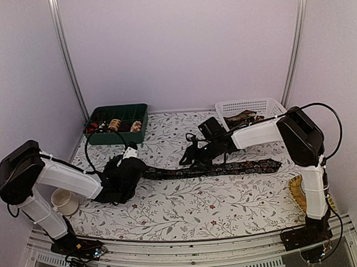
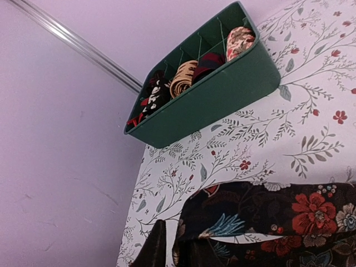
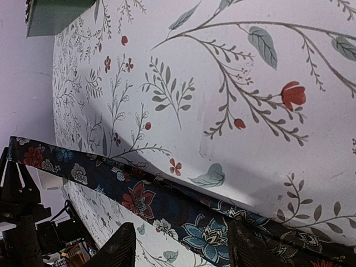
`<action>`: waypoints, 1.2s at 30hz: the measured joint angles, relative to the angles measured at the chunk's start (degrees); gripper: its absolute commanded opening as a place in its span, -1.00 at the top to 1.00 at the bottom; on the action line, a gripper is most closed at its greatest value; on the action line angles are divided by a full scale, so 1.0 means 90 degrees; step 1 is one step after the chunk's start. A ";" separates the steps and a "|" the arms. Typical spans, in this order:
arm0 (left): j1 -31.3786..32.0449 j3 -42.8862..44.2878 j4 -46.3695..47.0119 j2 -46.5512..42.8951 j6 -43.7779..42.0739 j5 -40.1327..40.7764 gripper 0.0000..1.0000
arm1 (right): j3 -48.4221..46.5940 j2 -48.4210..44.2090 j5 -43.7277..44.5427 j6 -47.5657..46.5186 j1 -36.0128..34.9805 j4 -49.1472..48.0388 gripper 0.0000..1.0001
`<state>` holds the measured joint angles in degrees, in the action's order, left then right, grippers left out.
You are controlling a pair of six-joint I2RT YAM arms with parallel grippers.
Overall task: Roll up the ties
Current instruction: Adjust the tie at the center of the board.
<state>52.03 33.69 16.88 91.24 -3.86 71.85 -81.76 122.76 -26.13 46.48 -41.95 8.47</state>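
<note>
One long tie (image 1: 216,168) lies along your worktop (image 1: 188,211), its left end raised, right gripper (image 3: 183,233) spread apart over it, left gripper (image 1: 132,163) at its end, grip unclear, and only the left wrist view lets you count four rolled ties (image 2: 182,78) in the tray (image 2: 222,100)

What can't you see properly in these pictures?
Left gripper: top view, its own black body hides its jaws.
Long dark flowery fabric tie, left end: top view, under that gripper.
Dark cloth in white plastic mesh basket: top view, right arm covers part.
Rolled ties in dark green plastic tray: top view, too small.
</note>
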 measured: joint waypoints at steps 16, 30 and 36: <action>0.1406 0.3021 -0.9649 0.3296 0.9367 0.1156 -0.66 | 0.0359 -0.0005 0.0063 0.0148 0.0012 -0.0474 -0.11; 0.1336 0.2827 -1.0511 0.0833 1.0571 0.0860 -1.00 | 0.0413 -0.0007 0.0073 0.0146 0.0007 -0.0614 -0.13; 0.0780 0.3303 -1.0013 0.0107 0.9938 -0.0148 -1.00 | 0.0469 -0.0017 0.0073 0.0131 0.0007 -0.0697 -0.20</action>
<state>59.05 63.42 -73.23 92.20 85.58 70.52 -77.54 122.61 -25.47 47.66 -41.89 2.20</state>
